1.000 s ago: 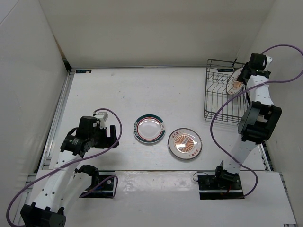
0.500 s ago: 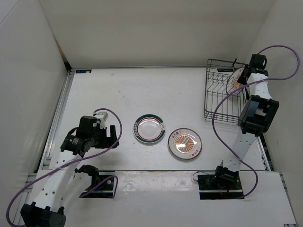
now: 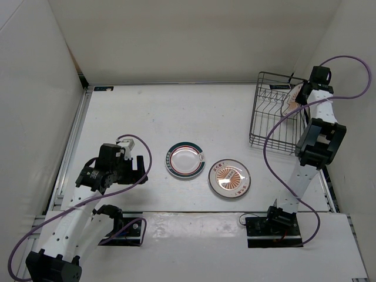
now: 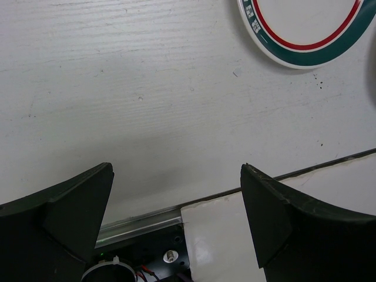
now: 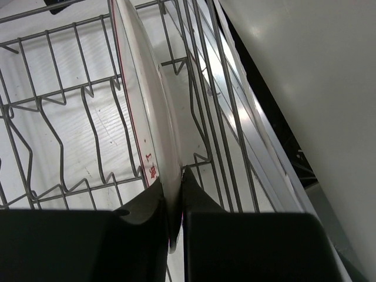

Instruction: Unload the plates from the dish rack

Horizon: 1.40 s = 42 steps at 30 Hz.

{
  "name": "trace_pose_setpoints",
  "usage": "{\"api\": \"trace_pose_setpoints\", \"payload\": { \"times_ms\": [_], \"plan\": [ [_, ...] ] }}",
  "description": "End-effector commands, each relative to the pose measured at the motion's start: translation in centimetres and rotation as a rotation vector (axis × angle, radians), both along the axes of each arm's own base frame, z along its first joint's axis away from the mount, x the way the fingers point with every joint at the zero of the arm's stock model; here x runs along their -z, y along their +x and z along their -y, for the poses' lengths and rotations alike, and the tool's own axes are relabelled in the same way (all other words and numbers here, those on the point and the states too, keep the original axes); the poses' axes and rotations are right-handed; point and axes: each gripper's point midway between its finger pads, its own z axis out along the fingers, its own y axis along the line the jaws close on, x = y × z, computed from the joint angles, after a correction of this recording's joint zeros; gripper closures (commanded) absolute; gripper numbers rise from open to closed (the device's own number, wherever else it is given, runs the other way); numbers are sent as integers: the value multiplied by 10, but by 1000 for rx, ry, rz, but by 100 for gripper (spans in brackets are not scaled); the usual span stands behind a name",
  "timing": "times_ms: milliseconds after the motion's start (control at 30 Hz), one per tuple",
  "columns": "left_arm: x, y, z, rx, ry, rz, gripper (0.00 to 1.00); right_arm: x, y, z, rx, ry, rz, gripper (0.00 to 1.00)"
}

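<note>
The black wire dish rack [image 3: 271, 120] stands at the far right of the table. One white plate [image 3: 291, 98] stands on edge in it, seen edge-on in the right wrist view as plate [image 5: 150, 111]. My right gripper [image 5: 174, 197] is shut on that plate's rim, a finger on each side; from above the right gripper [image 3: 298, 94] sits at the rack's right side. Two plates lie flat on the table: a teal-rimmed plate [image 3: 185, 160] and an orange sunburst plate [image 3: 229, 177]. My left gripper [image 4: 176, 205] is open and holds nothing, left of the teal-rimmed plate [image 4: 305, 29].
The rack's tines [image 5: 88, 106] and side wires [image 5: 217, 100] surround the held plate closely. The enclosure's white right wall [image 3: 352, 88] stands just beyond the rack. A raised white ledge [image 3: 235, 235] carries both arm bases at the near edge.
The right gripper has closed onto the rim of the plate in the rack. The rack's near corner has shifted slightly to the left. The left arm has not moved.
</note>
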Motion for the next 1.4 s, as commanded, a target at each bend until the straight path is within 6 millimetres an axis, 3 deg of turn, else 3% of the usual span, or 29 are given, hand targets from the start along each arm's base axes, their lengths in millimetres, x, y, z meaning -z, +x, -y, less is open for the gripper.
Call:
{"api": "trace_pose_setpoints", "payload": {
  "times_ms": [0,67,100,233,367,400,433,467,500,533,567,600,633,667,700,733,767,800,833,867,900,933,1000,1033,1067,1167,1267,1300,1367],
  "plan": [
    [1,-2,1,-2,-10,-7,0,-71,7,10,87,-23,147,100],
    [0,-2,2,3,-12,-4,0,-85,8,7,89,-20,169,100],
    [0,-2,2,3,-13,-4,0,-107,11,6,83,-31,198,100],
    [0,-2,3,8,-20,-1,0,-151,-1,-6,100,-119,237,100],
    [-3,-2,4,13,-25,14,0,-170,-42,-13,224,-142,198,100],
    [-5,-2,4,10,-28,22,0,-196,-56,-26,255,-96,264,100],
    [-4,-2,4,11,-25,22,0,-177,-65,-35,249,-62,218,100],
    [-5,-2,4,10,-26,24,0,-174,-69,-50,248,25,233,100],
    [-5,-1,3,8,-25,28,0,-212,-88,-80,164,88,333,100],
    [-4,-2,3,9,-23,25,0,-174,-91,-94,126,134,284,100],
    [-4,-2,3,9,-22,21,0,-181,-90,-129,20,248,327,100],
    [-3,-2,3,5,-21,19,0,-204,-107,-152,-52,285,387,100],
    [-2,-3,3,7,-18,11,0,-204,-127,-167,-94,320,387,100],
    [-2,-3,3,7,-17,9,0,-203,-154,-197,-180,383,351,100],
    [-2,-2,3,6,-18,12,0,-185,-172,-222,-248,436,278,100],
    [-1,-2,2,4,-14,7,0,-207,-204,-237,-312,455,340,100],
    [0,-2,3,7,-13,1,0,-160,-220,-248,-336,505,234,100],
    [0,-1,2,5,-11,-2,0,-151,-234,-259,-371,546,215,100],
    [2,-2,2,6,-9,-12,0,-164,-262,-266,-430,570,276,100],
    [2,-2,2,7,-9,-18,0,-114,-275,-271,-424,607,176,100],
    [2,-2,3,8,-9,-16,0,-108,-292,-291,-496,717,144,100],
    [3,-1,1,4,1,-22,0,-114,-311,-296,-546,732,199,100],
    [3,0,1,-1,2,-20,0,-56,-326,-305,-531,806,129,100],
    [5,0,0,-2,9,-26,0,-40,-337,-306,-526,829,136,100],
    [5,0,0,-2,10,-31,0,-38,-343,-305,-530,829,167,100],
    [8,0,1,4,11,-47,0,-4,-357,-304,-531,823,148,100],
    [9,0,2,6,10,-59,0,10,-359,-308,-515,867,120,100],
    [10,0,2,9,11,-66,0,26,-360,-308,-496,879,101,100],
    [11,0,2,8,13,-75,0,30,-357,-308,-467,903,110,100]
  ]
}}
